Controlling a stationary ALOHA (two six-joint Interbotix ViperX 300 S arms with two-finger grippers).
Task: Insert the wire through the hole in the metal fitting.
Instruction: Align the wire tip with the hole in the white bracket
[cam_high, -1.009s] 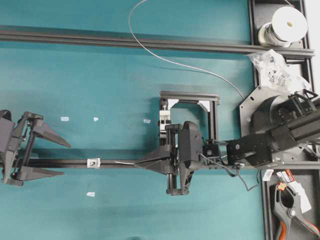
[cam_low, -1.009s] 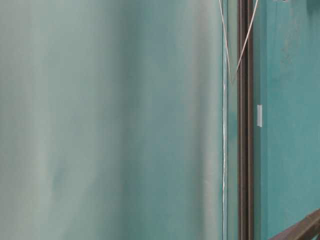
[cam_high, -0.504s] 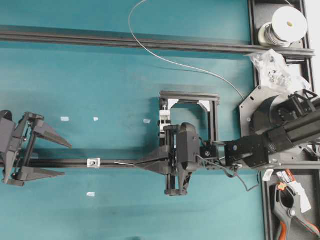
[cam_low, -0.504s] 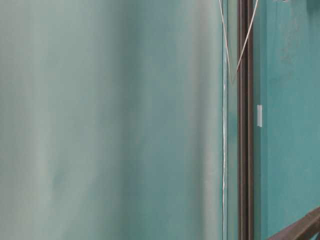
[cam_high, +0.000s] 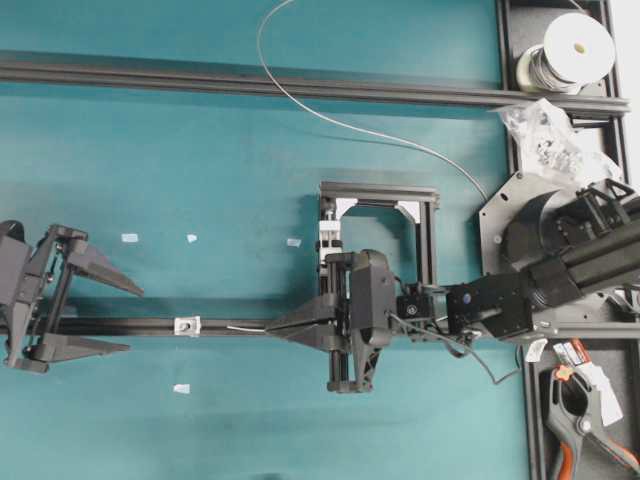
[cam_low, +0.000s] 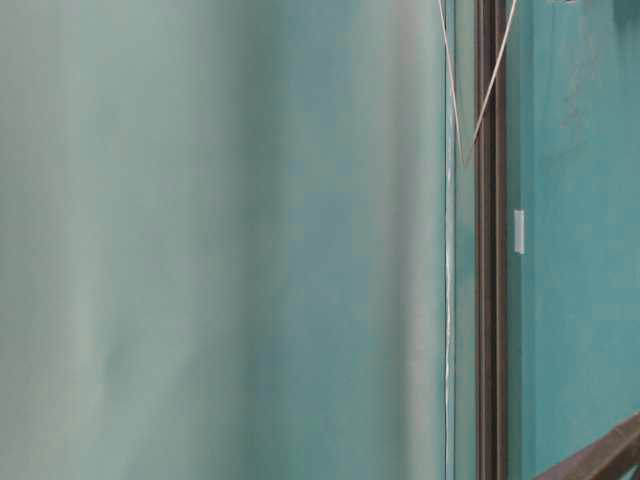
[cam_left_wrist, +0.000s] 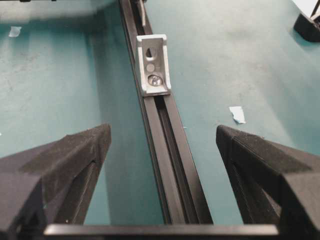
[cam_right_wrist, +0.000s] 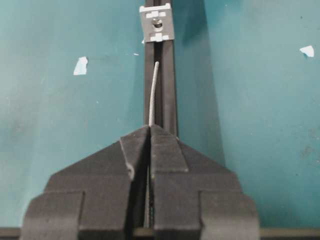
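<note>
The metal fitting (cam_high: 187, 325) is a small silver bracket with a dark hole, sitting on the black rail (cam_high: 140, 327). It shows close in the left wrist view (cam_left_wrist: 153, 65) and far ahead in the right wrist view (cam_right_wrist: 157, 23). My right gripper (cam_high: 270, 326) is shut on the wire (cam_high: 340, 122), whose short free end (cam_right_wrist: 153, 92) points along the rail at the fitting, with a gap between them. The wire's long arc runs back to the upper right. My left gripper (cam_high: 130, 318) stands open astride the rail, left of the fitting, its fingers (cam_left_wrist: 75, 150) wide apart.
A black frame with a white-silver block (cam_high: 378, 230) stands behind my right gripper. A second rail (cam_high: 250, 82) crosses the back. A wire spool (cam_high: 568, 50), a plastic bag (cam_high: 545, 135) and a clamp (cam_high: 580, 425) lie at the right. Pale tape scraps (cam_high: 181, 388) dot the mat.
My right gripper has hardly moved, and the wire's free end is about as far from the fitting as before. The left gripper has not moved.
</note>
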